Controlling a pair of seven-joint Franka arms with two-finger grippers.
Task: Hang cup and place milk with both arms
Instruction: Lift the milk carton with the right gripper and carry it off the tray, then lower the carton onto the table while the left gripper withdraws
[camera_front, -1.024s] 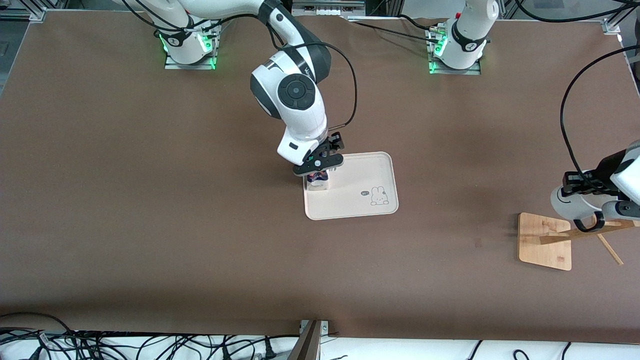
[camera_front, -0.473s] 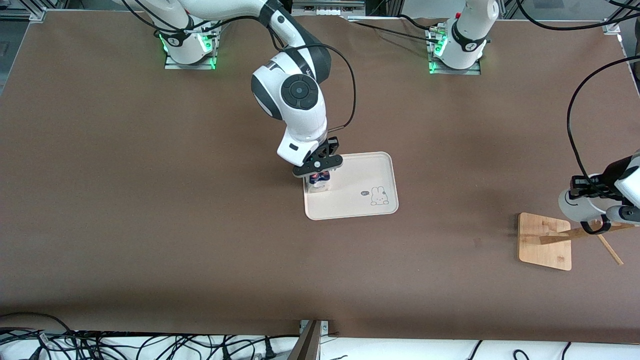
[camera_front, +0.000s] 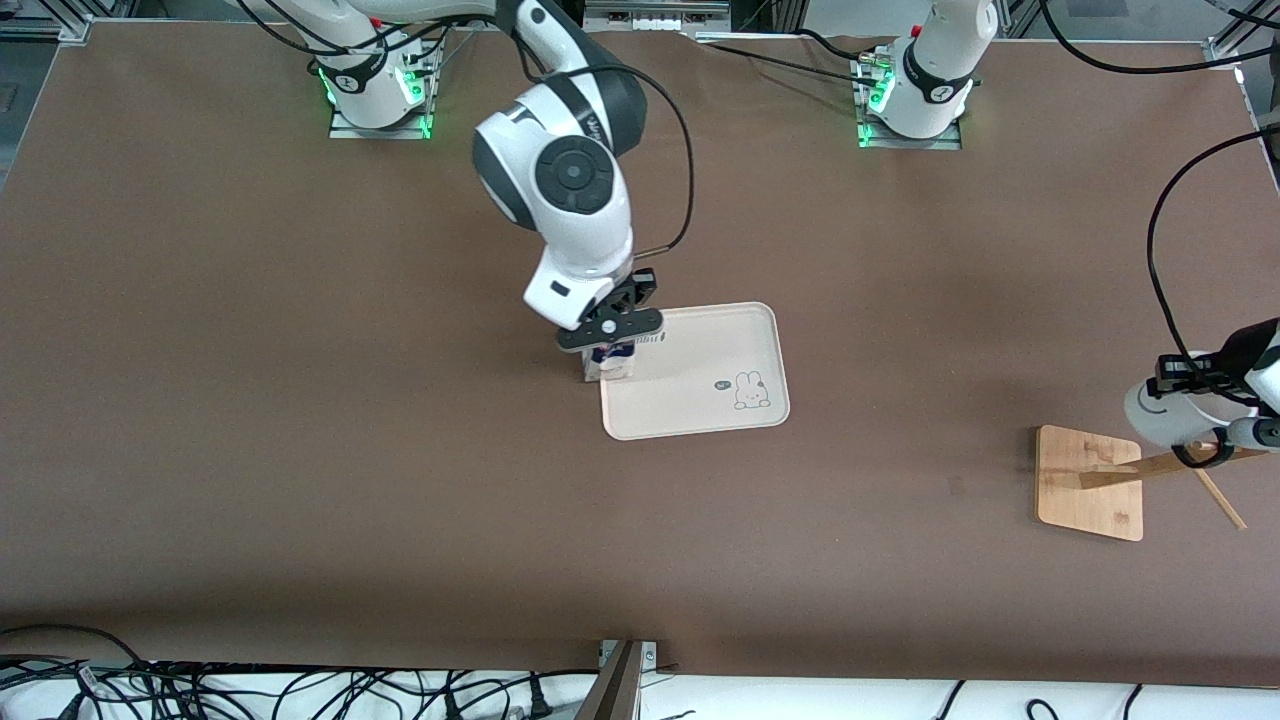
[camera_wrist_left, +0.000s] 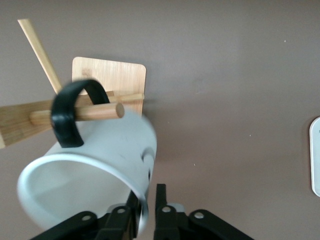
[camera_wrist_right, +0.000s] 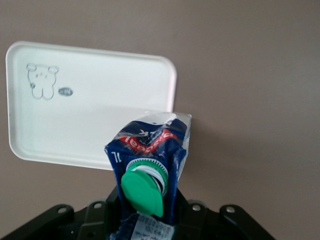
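My left gripper (camera_front: 1188, 392) is opening around the rim of the white cup (camera_front: 1158, 412) over the wooden rack (camera_front: 1090, 482) at the left arm's end of the table. In the left wrist view my left gripper's fingers stand loosely on either side of the wall of the cup (camera_wrist_left: 115, 145). The cup's black handle (camera_wrist_left: 67, 115) is looped over a wooden peg (camera_wrist_left: 100, 111). My right gripper (camera_front: 608, 348) is shut on the milk (camera_front: 608, 368) at the corner of the pale tray (camera_front: 700, 400) nearest the right arm's base. The milk (camera_wrist_right: 150, 145) shows its green cap above my right gripper (camera_wrist_right: 150, 222).
The tray (camera_wrist_right: 100, 115) has a rabbit drawing (camera_front: 748, 391) on its floor. Its edge also shows in the left wrist view (camera_wrist_left: 316, 155). The rack's base (camera_wrist_left: 110, 75) and slanted pegs stand near the table's edge. Cables lie along the table edge nearest the front camera.
My left gripper has carried the cup toward the left arm's end of the table, along the peg. My right gripper, the milk and the tray have shifted slightly toward the right arm's end.
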